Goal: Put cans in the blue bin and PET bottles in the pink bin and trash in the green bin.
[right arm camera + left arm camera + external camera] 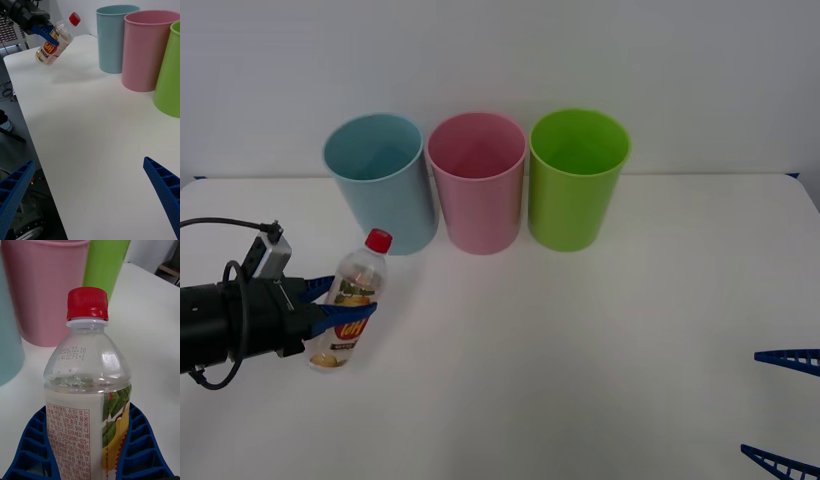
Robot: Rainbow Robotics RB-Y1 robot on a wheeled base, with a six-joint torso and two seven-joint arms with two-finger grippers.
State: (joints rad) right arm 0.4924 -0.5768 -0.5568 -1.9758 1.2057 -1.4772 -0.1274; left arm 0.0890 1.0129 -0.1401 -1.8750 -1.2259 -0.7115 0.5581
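PET bottle [352, 302] within left gripper [343, 307]

White table [580, 350], matte, plain surface; far edge runs along a pale grey-white wall [500, 50]. Table's rounded edge seen in right wrist view, dark floor [15, 123] below it. Loose dark cables [6, 90] on the floor near the table's side. A grid-patterned object [9, 32], possibly a rack or keyboard, stands beyond the table corner; too dim to identify. In left wrist view, a brownish item [170, 270] past the table's far edge, blurred.
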